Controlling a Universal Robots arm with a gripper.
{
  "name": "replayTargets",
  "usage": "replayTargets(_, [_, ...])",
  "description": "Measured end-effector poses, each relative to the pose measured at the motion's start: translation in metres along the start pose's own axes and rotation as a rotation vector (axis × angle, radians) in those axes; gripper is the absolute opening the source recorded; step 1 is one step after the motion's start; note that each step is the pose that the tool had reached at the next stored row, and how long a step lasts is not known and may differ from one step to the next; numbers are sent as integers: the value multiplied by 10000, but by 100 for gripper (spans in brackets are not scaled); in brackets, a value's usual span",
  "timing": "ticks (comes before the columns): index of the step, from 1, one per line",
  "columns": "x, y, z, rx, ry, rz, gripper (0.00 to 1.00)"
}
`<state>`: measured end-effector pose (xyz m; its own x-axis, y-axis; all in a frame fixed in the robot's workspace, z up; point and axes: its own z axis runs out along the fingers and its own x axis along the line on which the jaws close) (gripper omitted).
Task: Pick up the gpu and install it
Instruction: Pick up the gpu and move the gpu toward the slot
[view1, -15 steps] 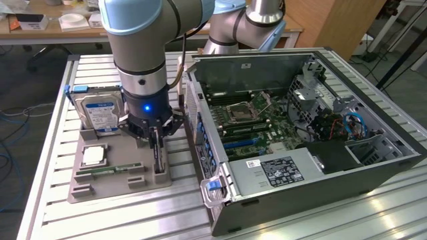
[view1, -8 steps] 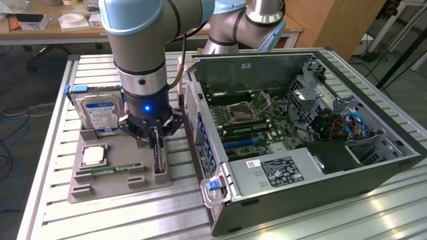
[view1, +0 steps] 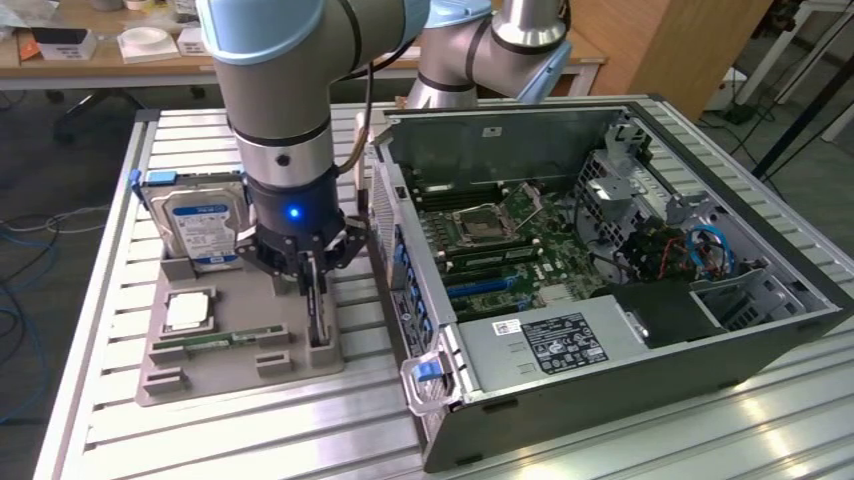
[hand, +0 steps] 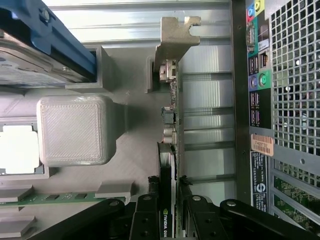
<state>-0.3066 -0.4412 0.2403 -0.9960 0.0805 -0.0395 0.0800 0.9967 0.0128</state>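
One hand (view1: 315, 275) down over grey tray (view1: 227, 385), fingers (hand: 150, 200) opening around one gpu (view1: 316, 315), card on edge in tray slot just beside one open computer case (view1: 641, 400). Same tray: one hard drive (view1: 200, 225), one processor (view1: 187, 312), one memory stick (view1: 220, 342).

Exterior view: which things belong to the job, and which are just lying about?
Job: gpu, gripper opening around it, computer case.
Lying about: hard drive, CPU chip, memory stick.
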Motion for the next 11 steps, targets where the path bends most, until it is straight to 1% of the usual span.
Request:
replayTargets(7, [-4,1,-100,-1,0,0,26])
replayTargets(11, [-4,2,-103,-3,-1,0,26])
